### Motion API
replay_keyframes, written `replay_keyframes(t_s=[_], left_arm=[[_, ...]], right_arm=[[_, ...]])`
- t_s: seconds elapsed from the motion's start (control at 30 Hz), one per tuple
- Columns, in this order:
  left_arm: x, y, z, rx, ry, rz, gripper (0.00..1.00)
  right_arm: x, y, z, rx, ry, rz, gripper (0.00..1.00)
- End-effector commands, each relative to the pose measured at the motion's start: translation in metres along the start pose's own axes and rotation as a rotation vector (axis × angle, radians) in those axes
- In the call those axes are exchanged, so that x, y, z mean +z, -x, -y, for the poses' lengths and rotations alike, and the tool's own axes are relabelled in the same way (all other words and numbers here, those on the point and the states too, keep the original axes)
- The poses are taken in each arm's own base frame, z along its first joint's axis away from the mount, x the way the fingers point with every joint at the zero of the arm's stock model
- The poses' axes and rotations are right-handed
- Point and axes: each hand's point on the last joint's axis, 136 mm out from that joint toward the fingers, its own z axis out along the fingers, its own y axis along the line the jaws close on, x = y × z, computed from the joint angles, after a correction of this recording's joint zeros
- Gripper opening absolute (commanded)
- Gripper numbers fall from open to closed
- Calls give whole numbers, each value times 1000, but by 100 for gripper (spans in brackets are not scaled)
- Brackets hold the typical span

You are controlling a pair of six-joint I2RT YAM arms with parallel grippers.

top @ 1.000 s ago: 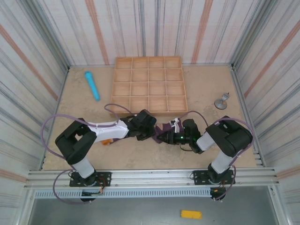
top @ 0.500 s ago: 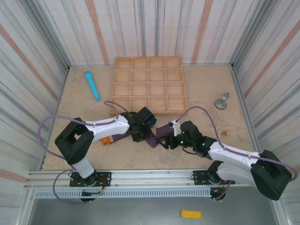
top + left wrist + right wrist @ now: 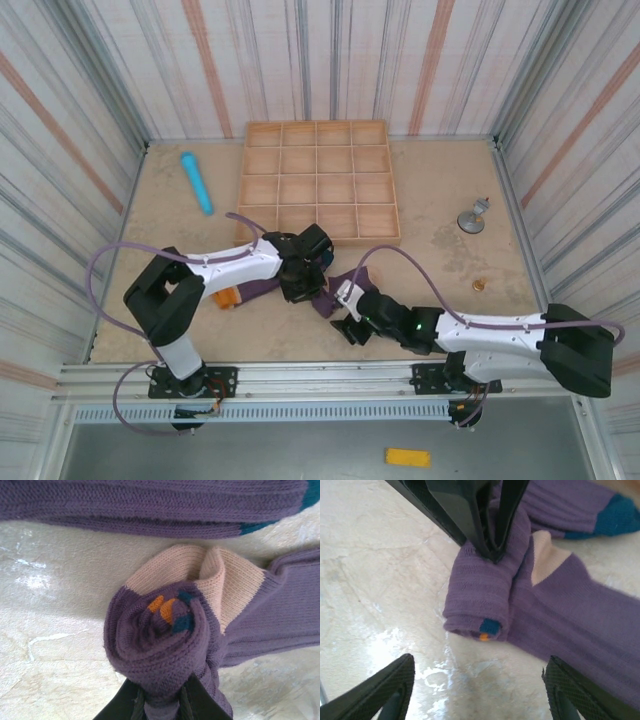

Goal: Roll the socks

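Observation:
The socks are purple knit. One end is wound into a tight roll (image 3: 160, 635) with orange and teal at its centre and a cream heel patch (image 3: 200, 572) behind it. My left gripper (image 3: 162, 700) is shut on this roll from below; in the top view it (image 3: 310, 283) sits at the socks (image 3: 336, 287). A second sock (image 3: 150, 505) lies flat beyond. In the right wrist view the roll (image 3: 480, 595) is pinched by the left fingers (image 3: 470, 515). My right gripper (image 3: 480, 695) stands open, a little short of the roll, touching nothing. It (image 3: 346, 312) is just right of the socks.
A wooden compartment tray (image 3: 242, 180) stands behind the socks. A light blue cylinder (image 3: 196, 182) lies at the back left, a small metal piece (image 3: 472, 218) at the right, and a small orange thing (image 3: 228, 297) beside the left arm. Bare tabletop lies toward the near edge.
My right gripper has opened, let go of the sock and drawn back toward the near edge, its arm stretched low. The left gripper kept its hold on the roll.

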Motion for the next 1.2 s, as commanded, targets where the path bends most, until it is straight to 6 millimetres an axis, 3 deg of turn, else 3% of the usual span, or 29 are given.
replay_keyframes(t_s=[0.0, 0.2, 0.47, 0.93, 1.17], left_arm=[[1, -4, -4, -21, 37, -20, 0], [6, -6, -6, -33, 42, -29, 0], [7, -7, -5, -30, 34, -40, 0], [12, -10, -4, -30, 14, -63, 0], [16, -10, -4, -32, 7, -71, 0]], right_arm=[[8, 30, -9, -117, -26, 75, 67], [24, 38, -28, -133, 37, 92, 63], [46, 27, -23, -140, -10, 73, 56], [47, 0, -6, -116, -93, 15, 49], [43, -1, -1, -115, -144, 21, 48]])
